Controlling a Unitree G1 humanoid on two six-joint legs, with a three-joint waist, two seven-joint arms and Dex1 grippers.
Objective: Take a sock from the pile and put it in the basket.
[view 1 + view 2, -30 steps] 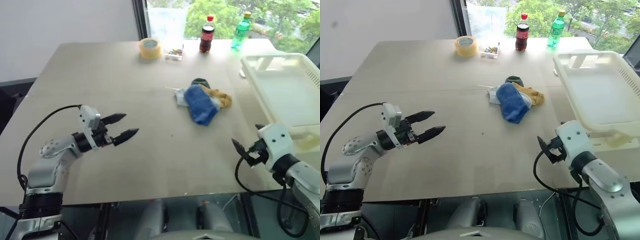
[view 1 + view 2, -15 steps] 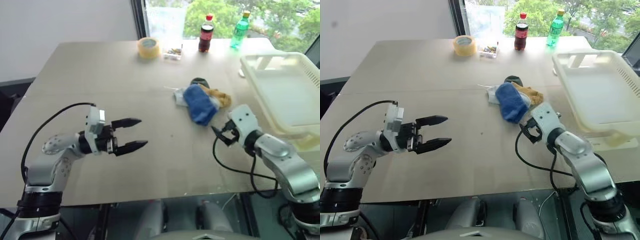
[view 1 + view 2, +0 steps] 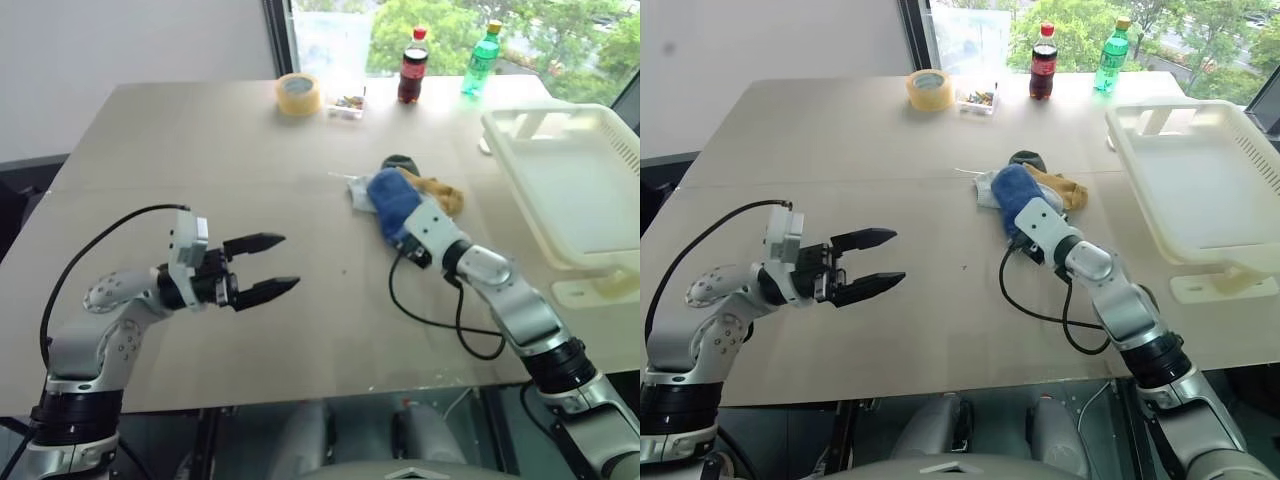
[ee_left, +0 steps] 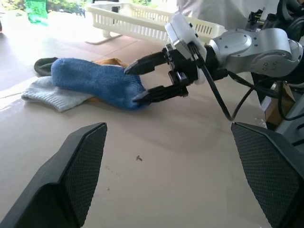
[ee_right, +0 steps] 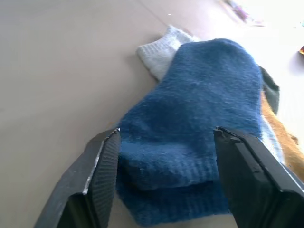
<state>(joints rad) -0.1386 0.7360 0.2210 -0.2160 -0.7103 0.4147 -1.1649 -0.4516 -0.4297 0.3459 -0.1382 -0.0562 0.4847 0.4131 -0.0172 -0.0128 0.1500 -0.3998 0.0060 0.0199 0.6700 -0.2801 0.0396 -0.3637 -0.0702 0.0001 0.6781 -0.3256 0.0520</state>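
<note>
Right gripper [image 4: 142,84] straddles the blue sock [image 4: 95,81], fingers apart; pile [image 3: 1032,185] partly hidden behind it. Left gripper [image 3: 268,266] spread, empty.

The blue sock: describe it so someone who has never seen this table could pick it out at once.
Start at the white basket on the right side of the table; the small pile of socks lies on the tabletop just left of it. The blue sock lies on top, its near end between the right gripper's open fingers. It is the only royal blue piece, over whitish, mustard and dark ones.
</note>
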